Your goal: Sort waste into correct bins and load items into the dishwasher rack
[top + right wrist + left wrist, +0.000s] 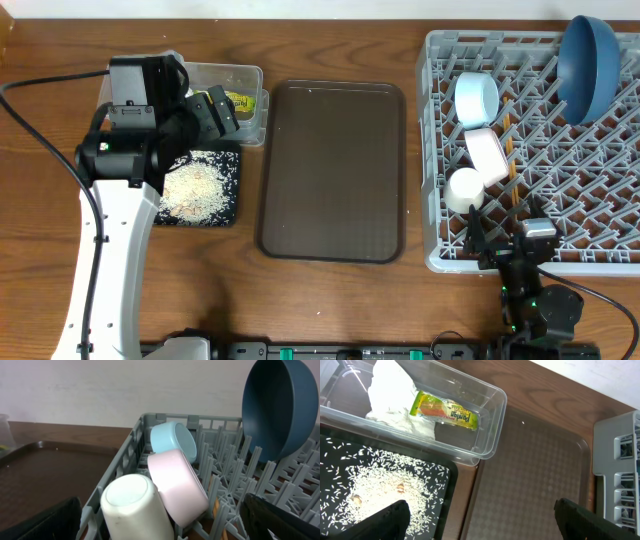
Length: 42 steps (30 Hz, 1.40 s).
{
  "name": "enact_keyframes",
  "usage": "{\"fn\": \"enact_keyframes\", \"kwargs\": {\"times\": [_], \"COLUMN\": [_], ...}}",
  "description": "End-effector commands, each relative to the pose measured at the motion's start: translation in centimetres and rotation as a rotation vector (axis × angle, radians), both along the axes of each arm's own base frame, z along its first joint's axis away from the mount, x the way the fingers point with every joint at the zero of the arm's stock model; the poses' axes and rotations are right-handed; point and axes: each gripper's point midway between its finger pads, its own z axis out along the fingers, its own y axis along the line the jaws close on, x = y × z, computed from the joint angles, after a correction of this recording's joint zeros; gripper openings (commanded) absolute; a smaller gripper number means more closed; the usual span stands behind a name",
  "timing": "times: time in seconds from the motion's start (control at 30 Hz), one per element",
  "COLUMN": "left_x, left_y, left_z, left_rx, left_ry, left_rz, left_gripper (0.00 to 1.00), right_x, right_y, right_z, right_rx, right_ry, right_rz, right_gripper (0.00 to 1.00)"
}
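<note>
The grey dishwasher rack (pixel 440 150) at the right holds the dark blue dish (pixel 590 60), the light blue bowl (pixel 477 97), the white bowl (pixel 487 155), the small white cup (pixel 463 188) and the chopsticks (pixel 510 140). The clear tub (pixel 250 75) holds the white napkin (pixel 395 395) and the yellow-green wrapper (pixel 445 410). Rice scraps (pixel 375 485) lie in the black tray (pixel 225 205). My left gripper (pixel 487 522) is open and empty above the black tray's right edge. My right gripper (pixel 160 520) is open and empty at the rack's front edge, just before the cup (pixel 132 505).
The large dark brown serving tray (pixel 335 170) lies between the bins and the rack. The left arm (pixel 110 200) reaches over the table's left side. In the right wrist view the white bowl (pixel 177 482) leans on the light blue bowl (pixel 172 440).
</note>
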Motion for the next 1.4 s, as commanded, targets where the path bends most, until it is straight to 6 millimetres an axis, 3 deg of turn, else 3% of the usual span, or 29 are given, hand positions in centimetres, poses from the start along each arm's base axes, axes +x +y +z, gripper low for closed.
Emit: {"fn": "enact_keyframes", "kwargs": {"times": [0.0,1.0,1.2,1.37], "left_x": [0.1,-0.5,-1.1,-3.3], "left_y": [0.2,0.3,0.3,0.3], "left_z": [-0.1,-0.4,0.7,0.3], "left_rx": [0.005,0.044,0.122,0.229], "left_ry": [0.003,-0.001,-0.192,-0.395], "left_rz": [0.006,-0.036,-0.107,-0.171], "left_gripper": [0.95,0.95,0.95,0.95], "right_x": [0.0,0.0,0.0,0.0], "right_y": [0.3,0.3,0.3,0.3], "right_z": [0.0,0.0,0.0,0.0], "right_rx": [0.010,0.010,0.010,0.010], "right_ry": [-0.006,-0.006,-0.006,-0.006], "right_rz": [0.013,0.013,0.013,0.013], "right_gripper": [0.99,0.99,0.99,0.99]}}
